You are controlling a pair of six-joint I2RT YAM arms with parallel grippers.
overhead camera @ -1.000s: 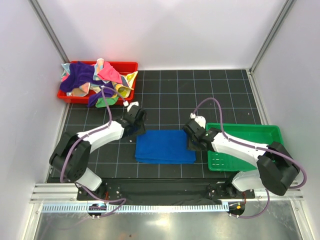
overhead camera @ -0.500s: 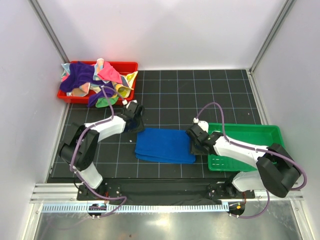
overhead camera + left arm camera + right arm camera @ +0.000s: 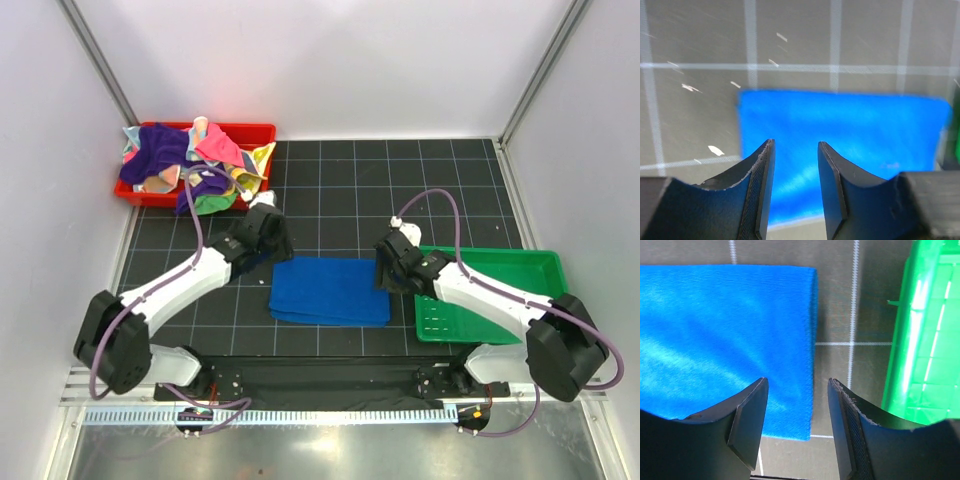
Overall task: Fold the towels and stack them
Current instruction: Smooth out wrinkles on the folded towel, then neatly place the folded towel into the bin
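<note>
I count one folded royal blue towel flat on worktop, between two pincers: left pincer by far-left corner, right pincer at right edge, both parted, empty. Towel heap in one red tray; one green tray.

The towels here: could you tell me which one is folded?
The blue towel, flat on the mat; the others lie crumpled in the red tray.
</note>
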